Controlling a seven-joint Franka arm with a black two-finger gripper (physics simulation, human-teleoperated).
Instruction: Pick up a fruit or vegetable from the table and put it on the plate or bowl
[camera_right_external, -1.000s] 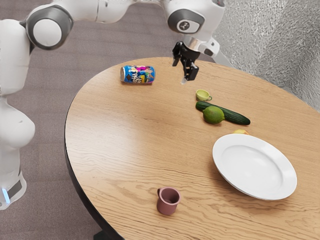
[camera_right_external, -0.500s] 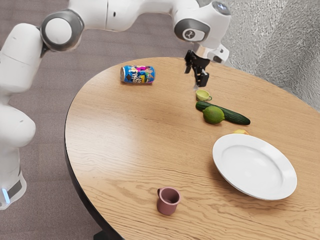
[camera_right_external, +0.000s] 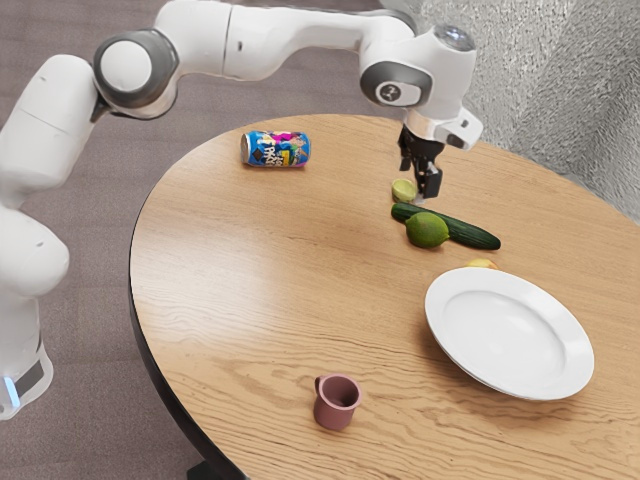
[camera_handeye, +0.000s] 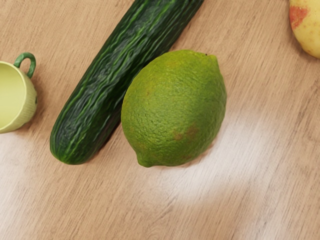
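Lime (camera_handeye: 174, 107) lies against cucumber (camera_handeye: 115, 75) in wrist view; exterior view adds plate (camera_right_external: 510, 330).

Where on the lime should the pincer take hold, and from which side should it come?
Come straight down from above and close on the two pointed ends of the lime. The cucumber lies close along one long side, leaving little room there, while bare table shows past both ends. That is probably the safest hold.
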